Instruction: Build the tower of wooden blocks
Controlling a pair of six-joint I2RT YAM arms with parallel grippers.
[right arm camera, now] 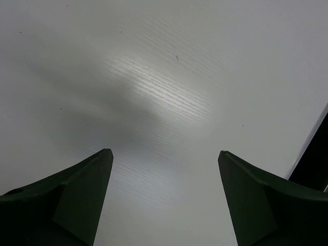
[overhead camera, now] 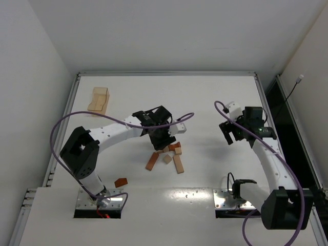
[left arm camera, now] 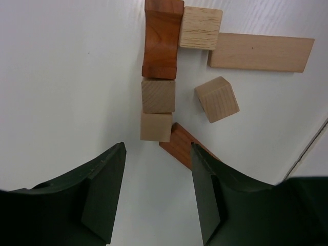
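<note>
Blocks (overhead camera: 166, 156) for the tower lie loose and flat in a cluster mid-bench (overhead camera: 205, 97): a reddish-brown curved piece (left arm camera: 162, 40), two pale cubes (left arm camera: 158, 95) in line with its end, a tilted cube (left arm camera: 217, 99), a long pale bar (left arm camera: 260, 52). Left gripper (left arm camera: 156, 200) hangs just short of them, jaws partly apart, holding nothing. Right gripper (right arm camera: 164, 200) stands wide open over the bench, well away. One reddish block (overhead camera: 121, 182) lies alone near the left arm's base
</note>
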